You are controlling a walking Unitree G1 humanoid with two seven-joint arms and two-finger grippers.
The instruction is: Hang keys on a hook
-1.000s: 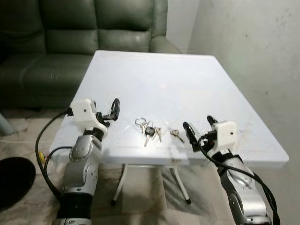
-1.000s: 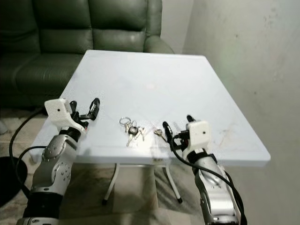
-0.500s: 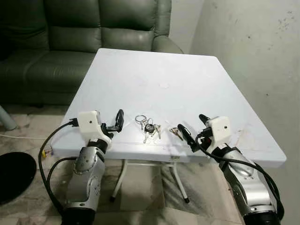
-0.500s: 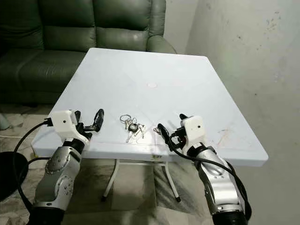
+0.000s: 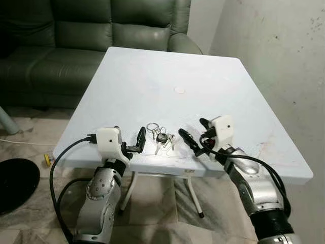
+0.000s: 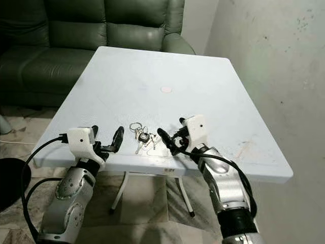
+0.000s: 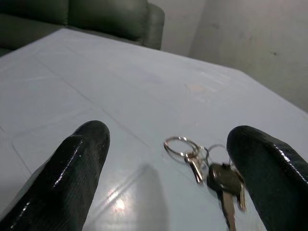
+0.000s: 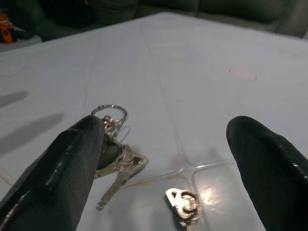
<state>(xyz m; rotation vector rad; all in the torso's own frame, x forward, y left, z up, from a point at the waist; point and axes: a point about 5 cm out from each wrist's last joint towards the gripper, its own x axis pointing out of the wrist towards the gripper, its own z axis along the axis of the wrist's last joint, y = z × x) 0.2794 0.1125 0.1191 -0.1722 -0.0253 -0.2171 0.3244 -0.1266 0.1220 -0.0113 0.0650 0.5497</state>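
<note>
Keys [image 5: 161, 138] on table [image 5: 167, 71], between both open tools, touching neither.

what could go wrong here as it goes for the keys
1. The key bunch lies flat on the smooth white table; the open right gripper may push it along rather than lift it.
2. A separate small key lies apart from the bunch near the right gripper and could be left behind or knocked off the near edge.
3. The left gripper, open close beside the bunch, could get in the way.

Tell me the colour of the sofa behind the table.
Dark green sofa, clearest in the left eye view.
</note>
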